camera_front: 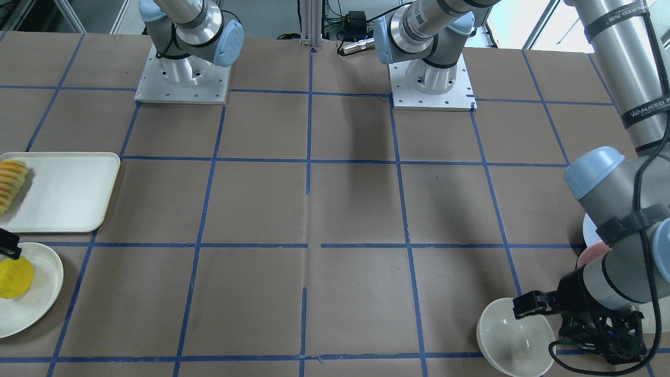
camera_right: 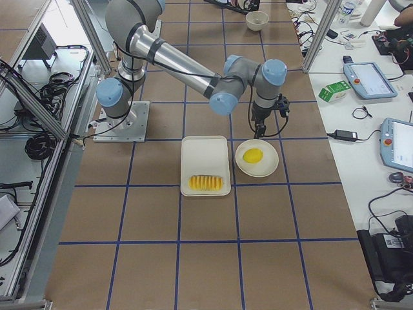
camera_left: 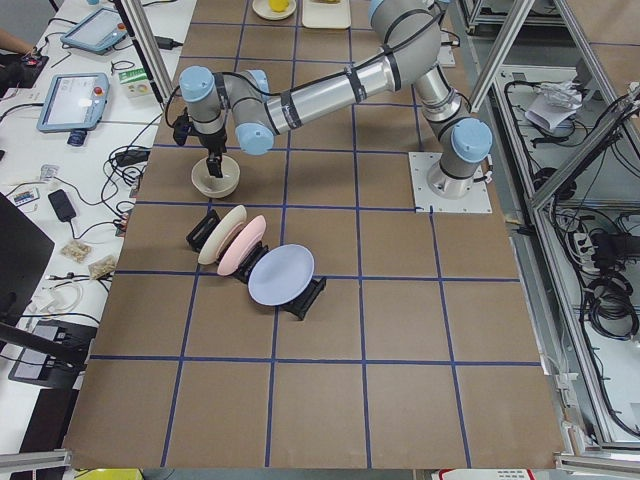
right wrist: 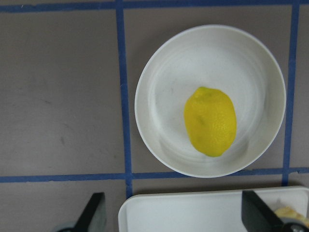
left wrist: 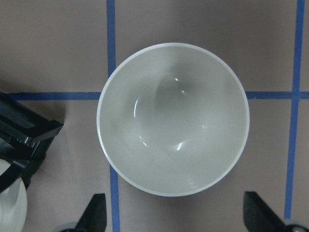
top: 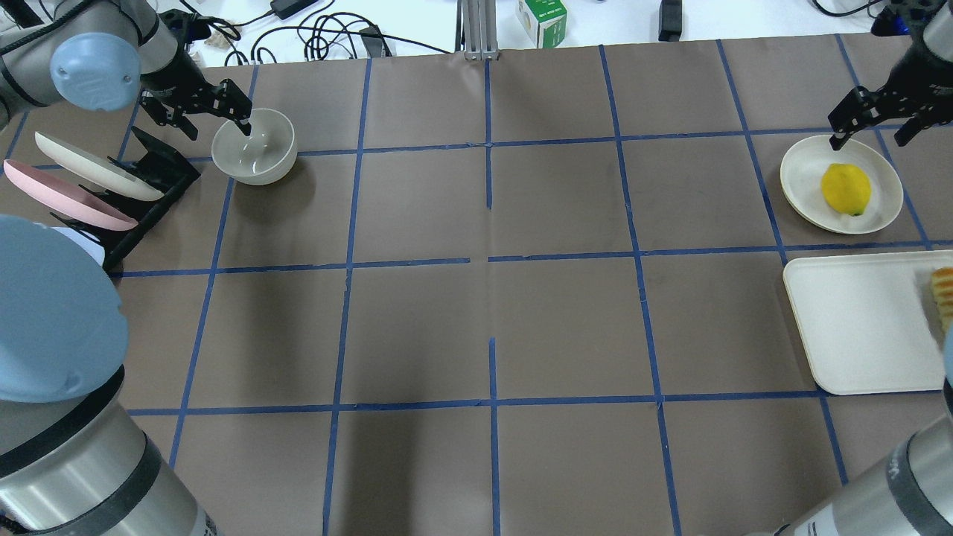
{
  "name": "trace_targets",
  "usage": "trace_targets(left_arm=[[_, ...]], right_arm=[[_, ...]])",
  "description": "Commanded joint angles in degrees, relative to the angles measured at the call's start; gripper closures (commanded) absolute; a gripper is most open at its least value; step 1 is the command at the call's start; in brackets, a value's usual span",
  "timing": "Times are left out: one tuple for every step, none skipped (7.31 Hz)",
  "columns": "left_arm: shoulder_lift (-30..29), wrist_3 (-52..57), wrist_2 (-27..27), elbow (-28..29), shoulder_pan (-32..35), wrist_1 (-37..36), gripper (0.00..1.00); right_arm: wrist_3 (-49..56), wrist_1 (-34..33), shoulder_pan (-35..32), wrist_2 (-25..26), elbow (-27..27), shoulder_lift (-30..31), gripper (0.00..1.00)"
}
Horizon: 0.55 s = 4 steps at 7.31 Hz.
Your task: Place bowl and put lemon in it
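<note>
The cream bowl point(top: 255, 158) stands upright on the table at the far left, beside the plate rack; it also shows in the left wrist view point(left wrist: 174, 118) and the front view point(camera_front: 515, 340). My left gripper point(top: 216, 123) hovers just over the bowl, open and empty, with its fingertips point(left wrist: 94, 215) spread narrower than the bowl. The yellow lemon point(top: 846, 189) lies on a flat cream plate point(top: 800, 179) at the far right; it also shows in the right wrist view point(right wrist: 210, 121). My right gripper point(top: 871, 138) is open and empty above the plate's far edge.
A black rack point(top: 160, 167) with pastel plates point(top: 67, 195) stands left of the bowl. A white tray point(top: 856, 327) with a ridged golden-yellow bread roll lies next to the lemon's plate. Blue tape lines grid the brown table.
</note>
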<state>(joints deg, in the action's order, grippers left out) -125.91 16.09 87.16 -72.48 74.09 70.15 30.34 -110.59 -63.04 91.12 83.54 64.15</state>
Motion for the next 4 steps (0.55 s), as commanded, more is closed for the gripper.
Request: trace_targets(left_arm=[[-2.3, 1.0, 0.1, 0.2, -0.9, -2.1, 0.00], [-3.4, 1.0, 0.2, 0.1, -1.0, -3.3, 0.00], [-4.2, 1.0, 0.2, 0.2, -1.1, -4.0, 0.00], [-4.6, 0.9, 0.2, 0.2, -1.1, -4.6, 0.00]], right_arm=[[5.9, -5.8, 0.6, -0.2, -0.5, -5.2, 0.00], [6.0, -7.4, 0.8, -0.1, -0.4, -6.3, 0.00], [7.4, -7.5, 1.0, 0.1, 0.0, -6.9, 0.00], [8.2, -7.5, 1.8, 0.2, 0.0, -8.1, 0.00]])
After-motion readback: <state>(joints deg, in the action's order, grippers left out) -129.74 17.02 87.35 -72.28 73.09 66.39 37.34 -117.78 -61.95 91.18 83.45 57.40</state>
